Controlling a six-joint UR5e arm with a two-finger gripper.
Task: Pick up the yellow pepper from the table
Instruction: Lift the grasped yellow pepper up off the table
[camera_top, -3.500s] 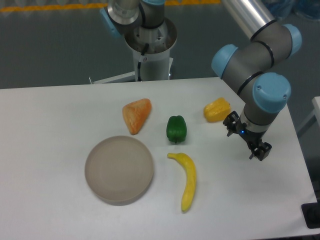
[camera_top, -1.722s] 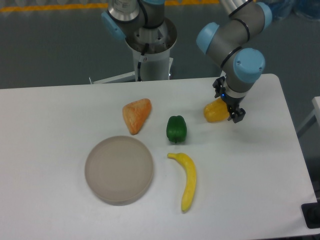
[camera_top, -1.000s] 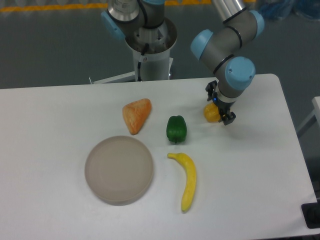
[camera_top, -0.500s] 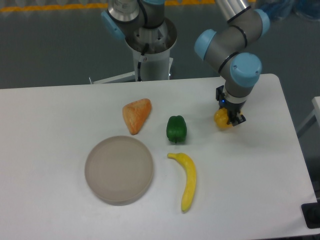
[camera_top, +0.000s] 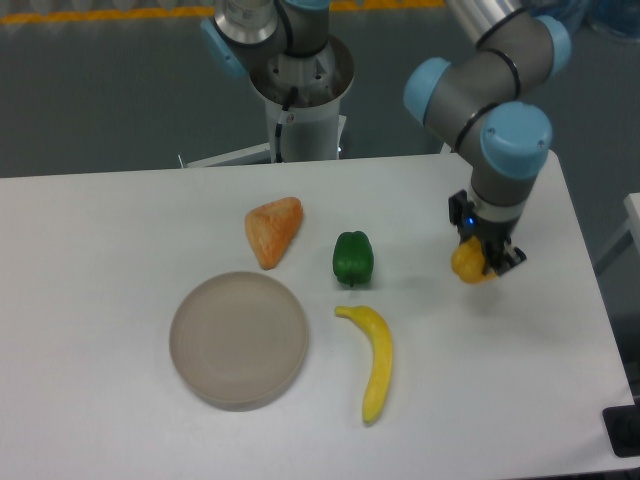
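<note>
The yellow pepper (camera_top: 467, 264) is a small glossy yellow-orange lump held in my gripper (camera_top: 482, 260) at the right side of the white table (camera_top: 120, 420). The gripper is shut on it and its dark fingers (camera_top: 497, 258) hide part of the pepper. Whether the pepper is clear of the tabletop I cannot tell for sure. The spot where it lay at the back right is bare.
A green pepper (camera_top: 352, 257) sits mid-table, left of the gripper. An orange wedge (camera_top: 272, 230) lies further left. A yellow banana (camera_top: 373, 358) lies in front. A round grey-beige bowl (camera_top: 238, 338) stands at the front left. The robot base (camera_top: 298, 90) stands behind the table.
The gripper came from the right to the pepper at the back right, closed on it, and has carried it forward and to the right.
</note>
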